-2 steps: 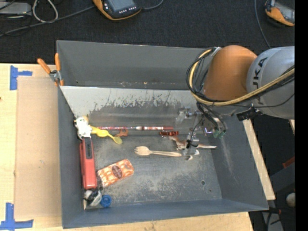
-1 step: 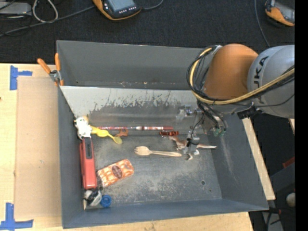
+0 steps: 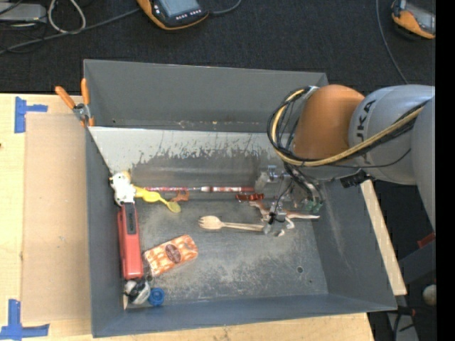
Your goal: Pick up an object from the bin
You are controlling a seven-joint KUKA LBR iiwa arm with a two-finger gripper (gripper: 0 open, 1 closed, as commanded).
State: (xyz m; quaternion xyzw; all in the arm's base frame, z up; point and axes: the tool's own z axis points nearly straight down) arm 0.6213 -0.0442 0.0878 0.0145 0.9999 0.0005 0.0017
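Observation:
My gripper is low over the bin floor, right of the middle. It stands at the handle of a pale wooden fork, which lies flat with its prongs pointing left. The handle ends at the gripper's left side. Just behind the gripper, a thin dark red rod lies along the foot of the back wall.
A white toy figure and a yellow piece lie at the left. Below them are a long red bar, an orange patterned packet and a blue cap near the front-left corner.

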